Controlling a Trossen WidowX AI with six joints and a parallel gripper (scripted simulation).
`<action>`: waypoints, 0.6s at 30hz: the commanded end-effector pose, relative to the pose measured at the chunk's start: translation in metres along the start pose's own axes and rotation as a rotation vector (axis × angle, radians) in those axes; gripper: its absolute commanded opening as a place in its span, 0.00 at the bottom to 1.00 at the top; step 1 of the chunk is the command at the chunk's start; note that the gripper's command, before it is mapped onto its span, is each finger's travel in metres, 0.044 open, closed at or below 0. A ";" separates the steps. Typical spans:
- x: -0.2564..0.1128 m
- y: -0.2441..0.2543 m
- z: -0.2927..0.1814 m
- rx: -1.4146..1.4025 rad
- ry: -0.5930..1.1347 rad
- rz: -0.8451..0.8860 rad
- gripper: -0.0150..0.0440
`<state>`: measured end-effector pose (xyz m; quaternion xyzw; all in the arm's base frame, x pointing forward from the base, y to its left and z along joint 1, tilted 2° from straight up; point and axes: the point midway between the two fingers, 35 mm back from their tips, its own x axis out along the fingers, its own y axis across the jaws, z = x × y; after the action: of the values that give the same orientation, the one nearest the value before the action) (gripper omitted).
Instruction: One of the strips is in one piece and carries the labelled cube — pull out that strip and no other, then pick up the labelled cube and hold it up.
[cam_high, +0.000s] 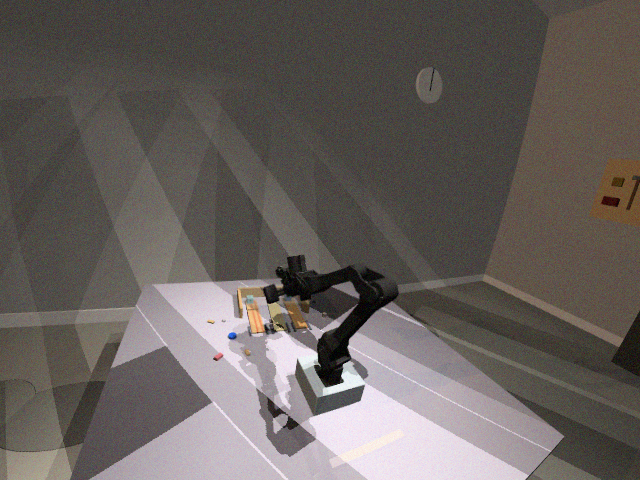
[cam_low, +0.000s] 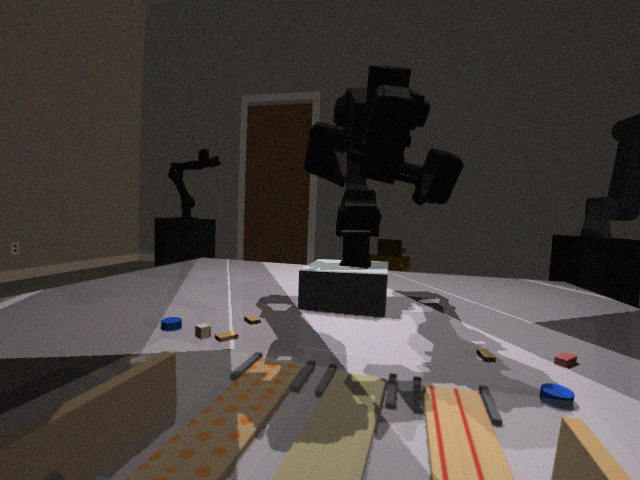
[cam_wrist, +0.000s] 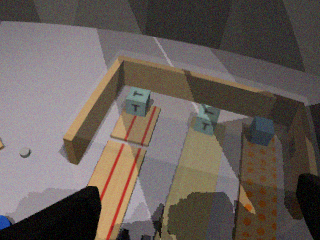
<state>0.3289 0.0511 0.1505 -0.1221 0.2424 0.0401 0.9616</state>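
The red-striped strip (cam_high: 254, 316) (cam_low: 448, 423) (cam_wrist: 111, 175) is split by a crosswise gap; a pale teal cube (cam_high: 250, 299) (cam_wrist: 137, 101) marked T stands on its far piece. The plain yellow-green strip (cam_high: 277, 313) (cam_low: 330, 428) (cam_wrist: 194, 160) shows no gap and bears another T-marked teal cube (cam_wrist: 205, 121) at its far end. The orange-dotted strip (cam_high: 295, 313) (cam_low: 227, 413) (cam_wrist: 255, 175) shows no gap and bears a blue cube (cam_wrist: 262, 131) with no mark visible. My gripper (cam_low: 382, 167) (cam_wrist: 201, 194) is open and empty, raised above the strips.
A wooden wall (cam_wrist: 165, 81) stands behind the cubes, with side walls (cam_wrist: 94, 117) (cam_low: 129, 403) left and right. Dark rails (cam_low: 325, 379) flank the strips' near ends. A blue disc (cam_high: 232, 335) (cam_low: 557, 393), a red block (cam_high: 218, 356) (cam_low: 566, 359) and several small pieces lie outside.
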 end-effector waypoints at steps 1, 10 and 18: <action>-0.008 -0.028 -0.014 0.206 0.080 0.025 0.93; -0.008 -0.030 -0.015 0.217 0.084 0.025 0.93; -0.008 -0.030 -0.015 0.217 0.084 0.025 0.93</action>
<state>0.3196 0.0182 0.1477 -0.0186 0.2869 0.0196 0.9576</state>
